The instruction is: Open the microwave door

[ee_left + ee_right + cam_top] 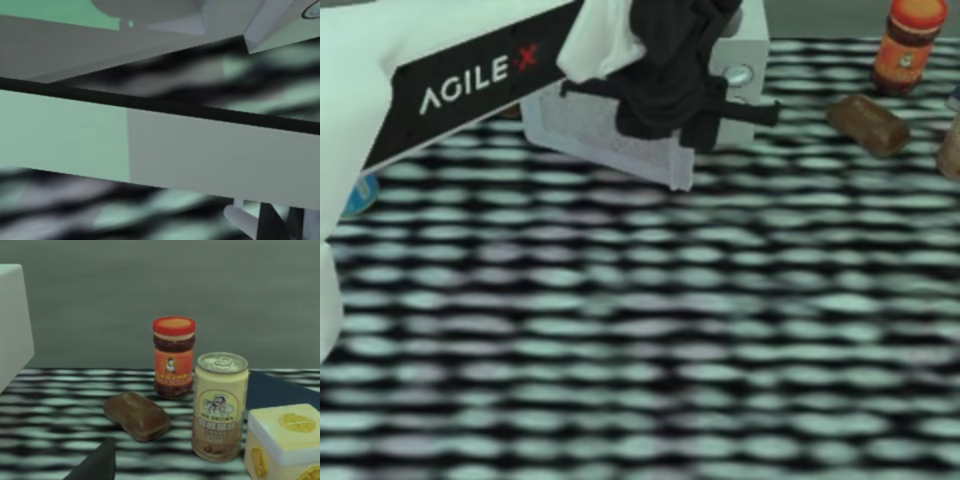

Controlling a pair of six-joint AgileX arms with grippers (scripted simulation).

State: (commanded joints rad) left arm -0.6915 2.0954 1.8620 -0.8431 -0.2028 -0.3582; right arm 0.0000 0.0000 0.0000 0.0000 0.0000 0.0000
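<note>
Left claw [705,110] at the microwave [745,45] front, over the ajar microwave door [610,135]; finger state impossible to tell.

Table [640,350] – black, pale-green woven pattern; plain grey wall [200,290] behind.

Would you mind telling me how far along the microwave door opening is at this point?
Partly done: in the top view the microwave door already stands swung out at an angle from the microwave. In hand: the left gripper is at the door's free edge, beside the knob panel. Left: swinging the door wider, since it looks only partly open. The right arm is out of the top view, its camera facing a jar and can.
</note>
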